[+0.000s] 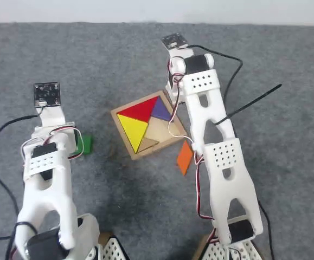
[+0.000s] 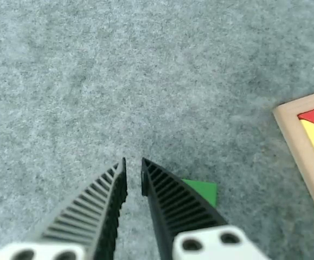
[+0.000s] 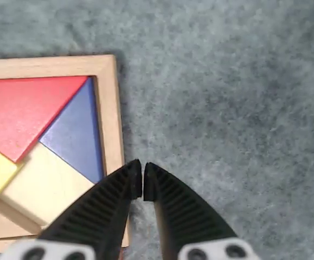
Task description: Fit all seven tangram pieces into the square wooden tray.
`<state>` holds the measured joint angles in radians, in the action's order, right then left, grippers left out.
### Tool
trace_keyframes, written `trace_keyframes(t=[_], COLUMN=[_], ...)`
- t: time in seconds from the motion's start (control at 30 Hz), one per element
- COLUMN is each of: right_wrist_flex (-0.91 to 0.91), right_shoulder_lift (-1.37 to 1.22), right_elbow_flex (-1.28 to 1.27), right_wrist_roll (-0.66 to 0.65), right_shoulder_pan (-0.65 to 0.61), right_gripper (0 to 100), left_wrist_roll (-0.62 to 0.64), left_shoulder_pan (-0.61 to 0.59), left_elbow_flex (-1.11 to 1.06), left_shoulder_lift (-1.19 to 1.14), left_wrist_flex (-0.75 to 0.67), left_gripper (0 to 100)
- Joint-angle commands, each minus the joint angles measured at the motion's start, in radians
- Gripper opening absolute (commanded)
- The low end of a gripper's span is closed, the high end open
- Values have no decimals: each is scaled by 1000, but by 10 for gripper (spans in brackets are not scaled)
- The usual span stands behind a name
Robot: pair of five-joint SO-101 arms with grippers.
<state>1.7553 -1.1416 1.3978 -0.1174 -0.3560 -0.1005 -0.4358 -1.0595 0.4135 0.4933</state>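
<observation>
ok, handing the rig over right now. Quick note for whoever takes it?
Left gripper: all but shut, empty, over the carpet right beside the green piece.
Right gripper: shut, empty, at the tray rim next to the blue piece.
Done: red piece, blue piece, yellow piece and a pale piece sit in the tray.
Left: the green piece and the orange piece lie on the carpet outside the tray, and part of the tray floor is bare. I can't account for all seven pieces.
</observation>
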Motion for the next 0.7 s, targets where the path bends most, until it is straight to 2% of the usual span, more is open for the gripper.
trace_keyframes(t=[0.0,0.13,0.27,0.47,0.67], right_wrist_flex=[33,27,25,25,25], right_shoulder_lift=[73,31,-53,-90,-93], right_elbow_flex=[48,46,51,66,58], right_wrist_roll=[-6,-152,-302,-404,-483], right_shoulder_pan=[-36,-122,-189,-196,-194], right_gripper=[79,253,344,327,255], left_wrist_roll=[-15,-15,-15,-15,-15], left_shoulder_pan=[11,11,11,11,11], left_elbow_flex=[10,10,10,10,10], left_shoulder_lift=[14,14,14,14,14], left_wrist_flex=[-25,-25,-25,-23,-23], left_gripper=[48,48,48,48,48])
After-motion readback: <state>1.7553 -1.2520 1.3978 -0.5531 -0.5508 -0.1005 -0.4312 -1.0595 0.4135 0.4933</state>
